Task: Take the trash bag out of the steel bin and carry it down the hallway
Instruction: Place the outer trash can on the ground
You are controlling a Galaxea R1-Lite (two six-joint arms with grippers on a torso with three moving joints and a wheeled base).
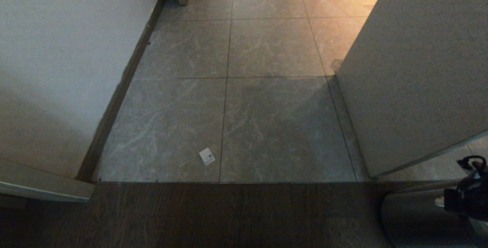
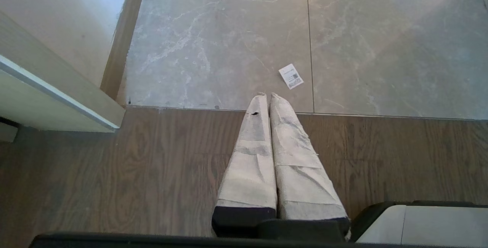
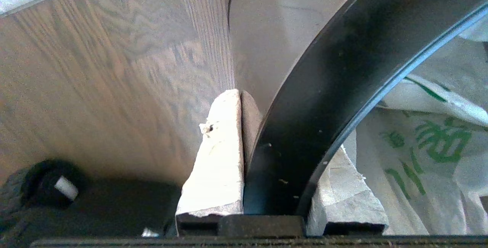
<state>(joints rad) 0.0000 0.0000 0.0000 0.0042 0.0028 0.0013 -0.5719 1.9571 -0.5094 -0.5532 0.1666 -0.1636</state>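
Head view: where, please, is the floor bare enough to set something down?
Free: grey tiles between left wall and speckled counter, except a paper tag; the wood strip too. Crowded: lower right, steel bin and right gripper.

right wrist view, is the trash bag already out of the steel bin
No, the trash bag lies inside the steel bin, whose black rim sits between the right gripper fingers.

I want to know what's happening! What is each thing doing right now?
Left hand: shut, holding nothing, hanging over the wood floor.
Right hand: clamped on the bin's black rim, one finger outside, one inside.
Bin: standing upright on the wood floor.
Bag: inside the bin, not lifted out yet.
Paper slip: lying flat on the tiles.
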